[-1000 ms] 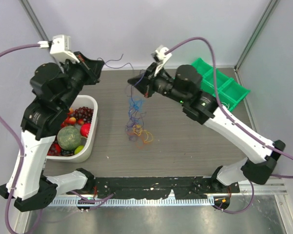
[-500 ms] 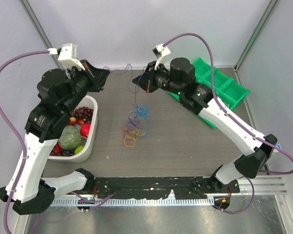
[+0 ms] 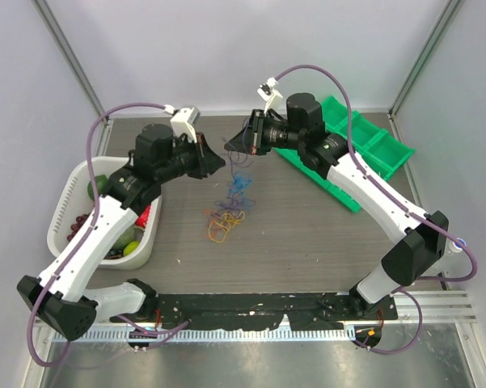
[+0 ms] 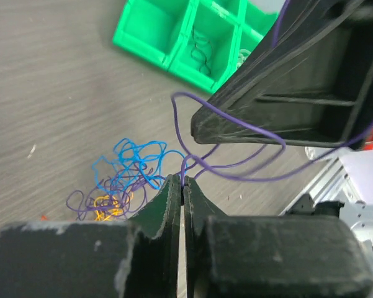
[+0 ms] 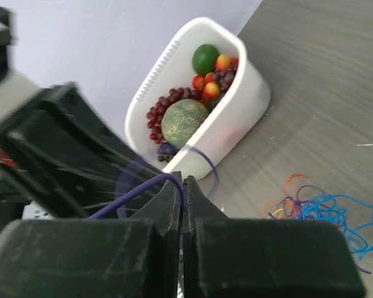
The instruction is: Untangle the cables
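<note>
Cables, thin stringy strands in blue, purple, orange and yellow (image 3: 229, 208), lie in a loose, curly heap on the grey wood-grain tabletop (image 3: 307, 234) between our arms. One purple strand (image 4: 184, 166) runs up out of it. Our left gripper (image 4: 182, 186) and right gripper (image 5: 181, 183) each pinch it, black fingers pressed flat together, tips raised and near each other, likely to draw it free. A smooth white plastic tub of fruit (image 5: 236, 121) and a green compartment bin (image 4: 146, 28) flank the heap.

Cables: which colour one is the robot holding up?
The purple cable: the left end effector and the right end effector both pinch it. The blue cables and orange cables lie heaped on the table.
</note>
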You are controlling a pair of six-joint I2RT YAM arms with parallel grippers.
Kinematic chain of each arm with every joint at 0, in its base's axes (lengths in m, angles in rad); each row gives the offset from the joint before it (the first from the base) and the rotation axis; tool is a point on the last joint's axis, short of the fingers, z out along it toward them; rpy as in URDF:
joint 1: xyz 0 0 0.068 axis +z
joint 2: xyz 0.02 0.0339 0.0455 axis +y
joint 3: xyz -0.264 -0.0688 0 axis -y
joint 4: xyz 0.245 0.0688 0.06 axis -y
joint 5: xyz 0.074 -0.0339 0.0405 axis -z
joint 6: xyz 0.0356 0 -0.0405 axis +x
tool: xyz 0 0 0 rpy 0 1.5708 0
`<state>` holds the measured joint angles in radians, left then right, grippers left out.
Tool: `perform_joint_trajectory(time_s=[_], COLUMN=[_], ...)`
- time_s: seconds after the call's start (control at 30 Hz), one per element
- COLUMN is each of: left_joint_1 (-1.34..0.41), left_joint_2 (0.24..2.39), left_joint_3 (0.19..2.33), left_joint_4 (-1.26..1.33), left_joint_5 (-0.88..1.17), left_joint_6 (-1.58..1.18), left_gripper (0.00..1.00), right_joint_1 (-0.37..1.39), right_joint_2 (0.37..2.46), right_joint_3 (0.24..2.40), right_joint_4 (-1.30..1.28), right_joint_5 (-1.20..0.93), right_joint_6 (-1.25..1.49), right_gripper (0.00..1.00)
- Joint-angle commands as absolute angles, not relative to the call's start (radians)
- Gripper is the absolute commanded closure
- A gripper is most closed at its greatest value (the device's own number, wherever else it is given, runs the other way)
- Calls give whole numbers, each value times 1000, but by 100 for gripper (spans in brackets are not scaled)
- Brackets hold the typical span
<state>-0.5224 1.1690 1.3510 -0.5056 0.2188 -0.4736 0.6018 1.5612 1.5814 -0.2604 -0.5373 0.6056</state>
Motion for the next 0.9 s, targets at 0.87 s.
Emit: perform_joint_trajectory(time_s=[0.87], left_joint_1=[-534], left_joint_2=[1132], left_joint_3=[1161], left_joint_4=[-153], left_joint_5=[367], left_joint_6=[-468], left_gripper=[61], right_joint_1=[592], right_joint_2=[1588], right_joint_3=[1519], right_joint_4=[29], right_joint_5=[-736], right_joint_6=[867], right_gripper=[100])
